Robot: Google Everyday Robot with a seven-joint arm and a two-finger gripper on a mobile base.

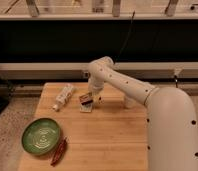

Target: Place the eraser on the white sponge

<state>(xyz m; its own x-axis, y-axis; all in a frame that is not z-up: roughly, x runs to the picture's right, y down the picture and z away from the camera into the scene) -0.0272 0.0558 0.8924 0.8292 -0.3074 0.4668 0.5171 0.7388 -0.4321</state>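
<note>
Eraser (85, 99), dark, reddish-edged, near fingers (94, 99)

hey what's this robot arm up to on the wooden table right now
The robot's end effector is down over the far middle of the wooden table, right at the eraser, which sits on or just above the white sponge. It looks like the placing step. A white bottle, green plate and red chili lie to the side.
</note>
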